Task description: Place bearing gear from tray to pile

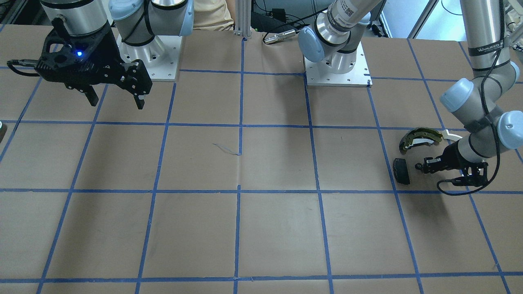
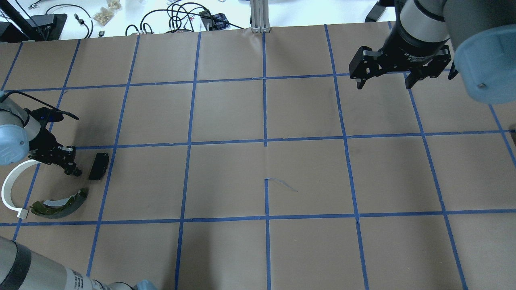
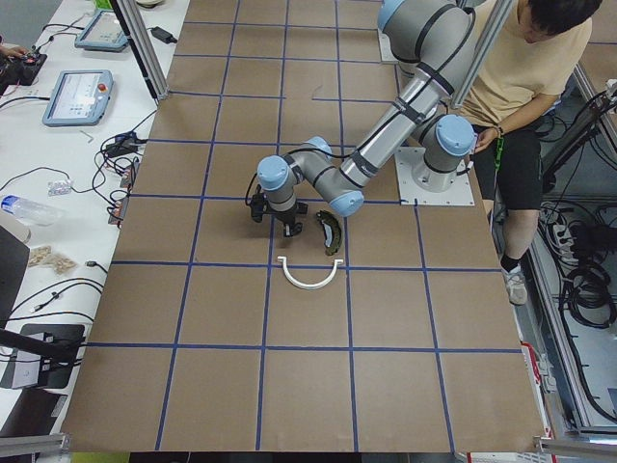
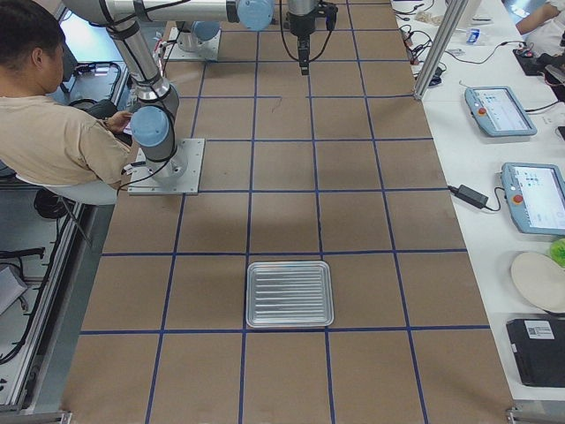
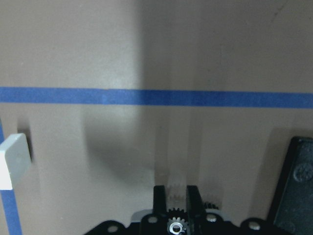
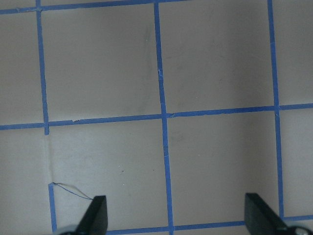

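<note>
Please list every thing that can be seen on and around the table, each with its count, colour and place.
bearing gear: one, black with a silver centre, between the left gripper's fingers
brake shoe: one, brass-green and white, on the table's left end
arc: one, white, next to the brake shoe
pad: one, black, beside the left gripper
tray: one, silver, nothing in it, at the table's right end
table: one, brown with a blue tape grid
person: one, beige shirt, seated behind the arm bases
left gripper: black, shut on the gear, low among the three parts
right gripper: black, open, raised, holding nothing
</note>
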Tool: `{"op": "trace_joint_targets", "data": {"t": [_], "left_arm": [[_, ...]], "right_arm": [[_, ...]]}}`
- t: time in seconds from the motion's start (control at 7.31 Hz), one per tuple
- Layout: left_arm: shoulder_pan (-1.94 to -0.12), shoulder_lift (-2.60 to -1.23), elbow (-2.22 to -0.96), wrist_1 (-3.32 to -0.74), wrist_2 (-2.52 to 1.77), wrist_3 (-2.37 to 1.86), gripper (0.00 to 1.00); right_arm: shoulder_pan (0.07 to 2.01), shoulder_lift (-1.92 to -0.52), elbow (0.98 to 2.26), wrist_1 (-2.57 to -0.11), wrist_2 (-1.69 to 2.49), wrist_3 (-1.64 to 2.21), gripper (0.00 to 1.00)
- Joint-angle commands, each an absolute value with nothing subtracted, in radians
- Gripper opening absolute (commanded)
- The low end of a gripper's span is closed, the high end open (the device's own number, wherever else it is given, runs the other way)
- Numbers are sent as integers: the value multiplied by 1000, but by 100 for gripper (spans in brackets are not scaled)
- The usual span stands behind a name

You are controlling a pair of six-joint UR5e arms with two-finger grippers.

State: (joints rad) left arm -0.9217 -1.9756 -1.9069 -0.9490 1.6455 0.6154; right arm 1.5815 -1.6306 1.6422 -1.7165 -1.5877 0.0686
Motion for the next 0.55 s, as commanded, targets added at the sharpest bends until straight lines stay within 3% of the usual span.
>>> {"op": "trace_joint_targets", "data": {"t": [0.0, 0.27, 0.41], "left_arm": [[-922, -1965, -1924, -951, 1646, 615, 0], [-920, -1962, -1924, -951, 1647, 617, 0], [-919, -1963, -1922, -950, 1647, 617, 30]], "right_arm": [[1582, -1631, 1643, -1717, -1588, 67, 100], [1582, -1631, 1643, -1717, -1588, 69, 100], [1583, -1631, 1643, -1717, -1588, 68, 100]]}}
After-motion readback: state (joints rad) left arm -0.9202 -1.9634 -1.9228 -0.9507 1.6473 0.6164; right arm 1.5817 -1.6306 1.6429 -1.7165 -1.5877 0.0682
